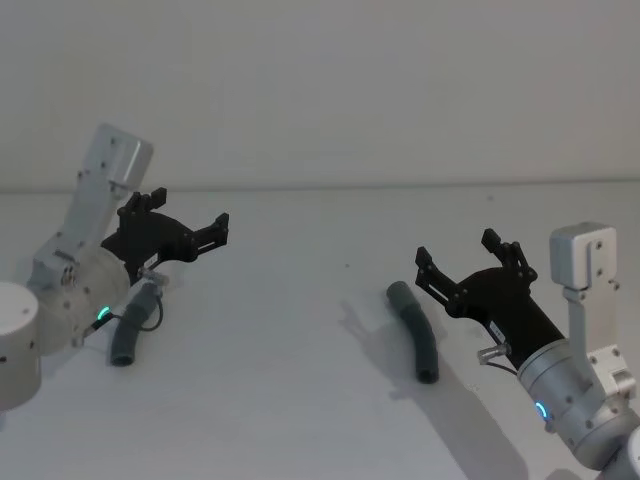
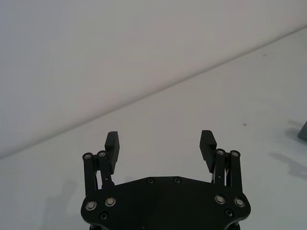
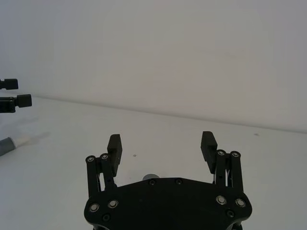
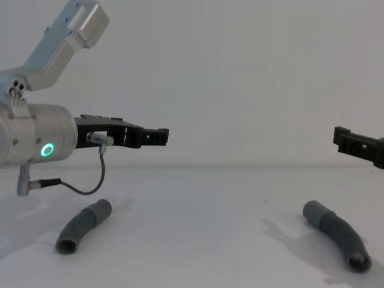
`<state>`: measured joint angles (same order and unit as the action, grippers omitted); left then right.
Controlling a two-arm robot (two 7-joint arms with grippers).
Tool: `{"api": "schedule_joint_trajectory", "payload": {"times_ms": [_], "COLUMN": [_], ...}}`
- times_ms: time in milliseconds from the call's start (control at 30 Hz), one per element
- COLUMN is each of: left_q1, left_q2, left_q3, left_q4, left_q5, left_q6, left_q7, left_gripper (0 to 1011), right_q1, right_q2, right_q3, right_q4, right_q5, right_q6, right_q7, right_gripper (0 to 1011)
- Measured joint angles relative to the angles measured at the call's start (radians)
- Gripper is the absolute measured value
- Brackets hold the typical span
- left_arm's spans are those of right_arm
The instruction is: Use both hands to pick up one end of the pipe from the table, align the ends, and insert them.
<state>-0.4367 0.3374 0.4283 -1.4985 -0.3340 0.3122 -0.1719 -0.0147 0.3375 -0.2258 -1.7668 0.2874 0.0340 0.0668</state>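
**Left gripper** (image 1: 187,212): raised above the left part of the surface (image 1: 300,400). Jaws spread wide, nothing between them.

**Right gripper** (image 1: 457,250): raised above the right part of the surface. Jaws equally wide, nothing held.

**Left pipe piece** (image 1: 128,335): dark grey curved tube, lying flat toward the surface's left edge, below and just nearer than the left gripper. Its grey stub tip (image 3: 21,141) is at the farther end and its round mouth at the nearer end.

**Right pipe piece** (image 1: 415,330): dark grey curved tube, lying flat in the right half, beside the right gripper and well apart from the left piece. The open mouth (image 4: 359,259) faces the near edge and appears to have nothing in it.

**Step in hand**: by my reading, the approach. Neither piece is touched or lifted.

**Next move calls for**:
- Each gripper drops onto its own piece, with the jaws straddling the tube across its width.
- Each closes near mid-length, leaving the stub and the mouth free.
- The pieces are lifted, then turned so the stub faces the mouth.
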Motion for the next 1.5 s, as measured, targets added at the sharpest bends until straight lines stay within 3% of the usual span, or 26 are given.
{"api": "schedule_joint_trajectory", "payload": {"times_ms": [267, 467, 767, 1033, 1500], "left_q1": [-0.023, -0.007, 0.04, 0.082, 0.125], "left_q2": [-0.019, -0.032, -0.036, -0.04, -0.049], "left_q3": [-0.014, -0.034, -0.069, -0.104, -0.141], "left_q4": [-0.04, -0.102, -0.202, -0.259, -0.273], "left_q5": [-0.026, -0.037, -0.04, -0.04, -0.039], "left_q6": [0.2, 0.339, 0.488, 0.543, 0.555], "left_q7": [0.032, 0.081, 0.147, 0.186, 0.205], "left_gripper": [1001, 1001, 1001, 1001, 1001], "right_q1": [0.0, 0.0, 0.0, 0.0, 0.0], "right_q2": [0.0, 0.0, 0.0, 0.0, 0.0], "right_q3": [0.0, 0.0, 0.0, 0.0, 0.0], "right_q4": [0.0, 0.0, 0.0, 0.0, 0.0], "right_q5": [0.0, 0.0, 0.0, 0.0, 0.0], "right_q6": [0.0, 0.0, 0.0, 0.0, 0.0], "right_q7": [0.0, 0.0, 0.0, 0.0, 0.0], "right_gripper": [1003, 1003, 1003, 1003, 1003]}}
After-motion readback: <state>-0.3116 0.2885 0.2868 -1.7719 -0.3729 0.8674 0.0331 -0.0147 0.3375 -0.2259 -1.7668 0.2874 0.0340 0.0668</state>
